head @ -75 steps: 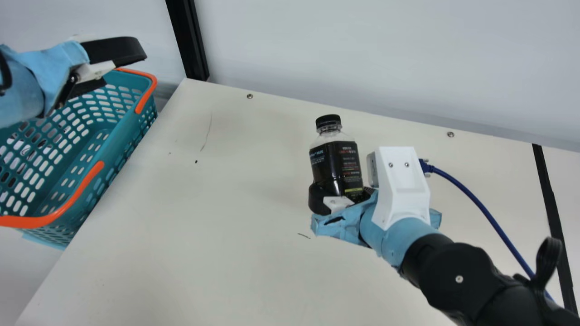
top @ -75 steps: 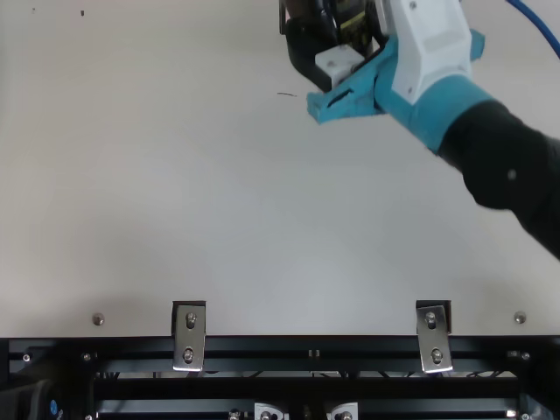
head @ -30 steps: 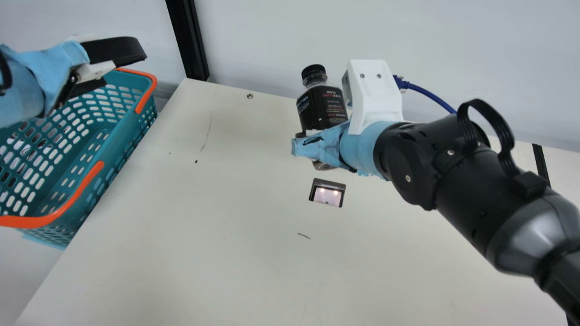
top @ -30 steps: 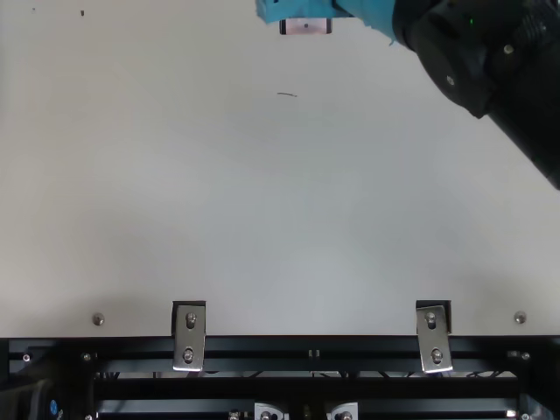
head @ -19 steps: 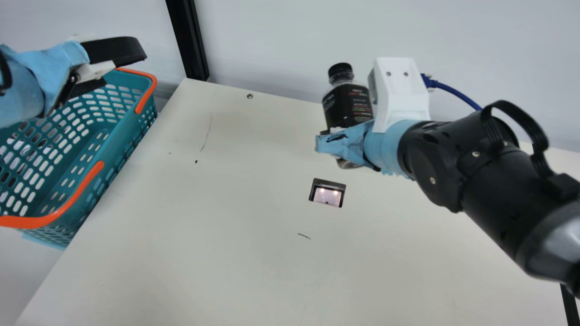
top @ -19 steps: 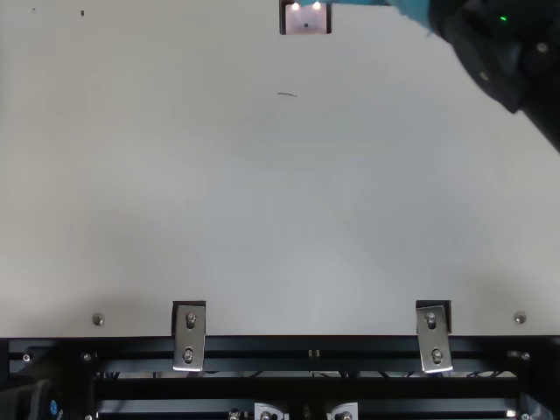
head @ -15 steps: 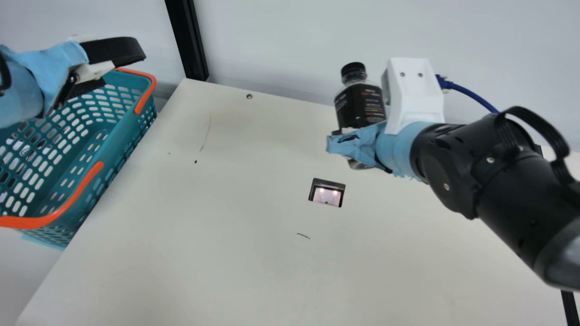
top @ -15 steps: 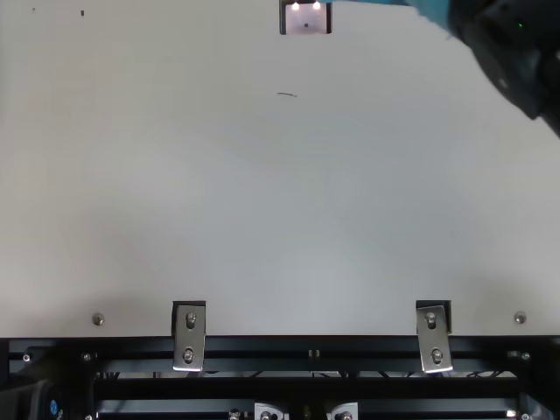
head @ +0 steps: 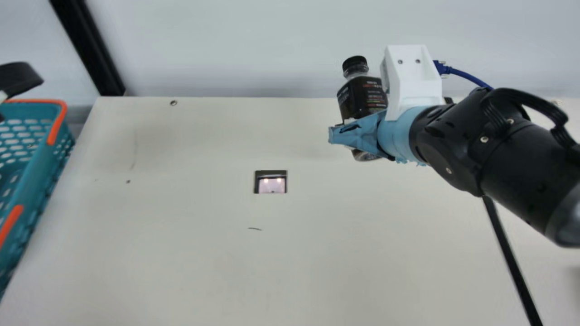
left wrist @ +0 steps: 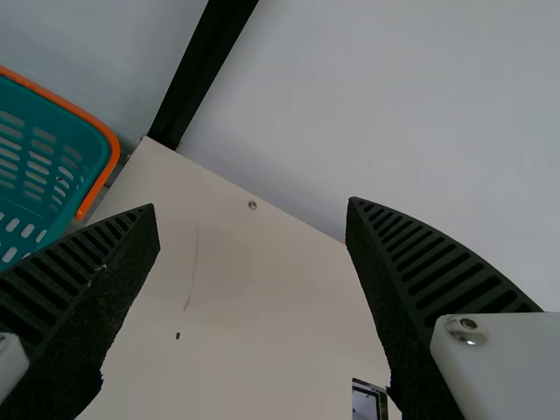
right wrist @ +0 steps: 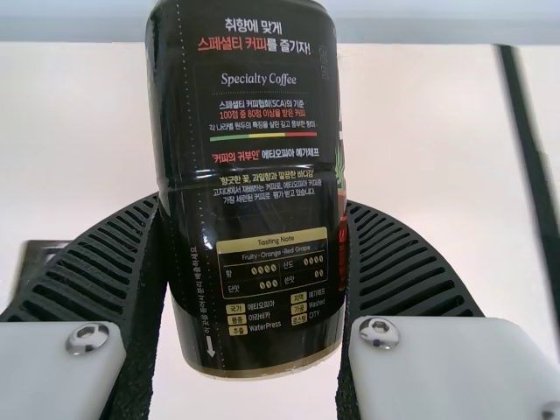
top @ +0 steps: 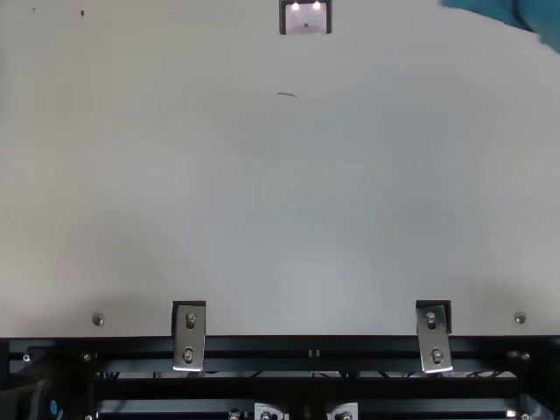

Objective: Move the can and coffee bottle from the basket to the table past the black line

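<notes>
Right claw [right wrist: 254,206] pinching the coffee bottle [head: 361,97] aloft needs to cross the black line [head: 510,258] at right before lowering it base-flat.

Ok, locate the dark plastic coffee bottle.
In the main view's right half, the coffee bottle is held by the black ribbed right tool, left of the black table line.

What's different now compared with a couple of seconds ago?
The right gripper has lifted the coffee bottle higher and carried it to my right, toward the black line. The neck camera has also turned. Nothing was newly gripped or let go: the bottle is still held, and the left gripper is still open near the basket.
</notes>
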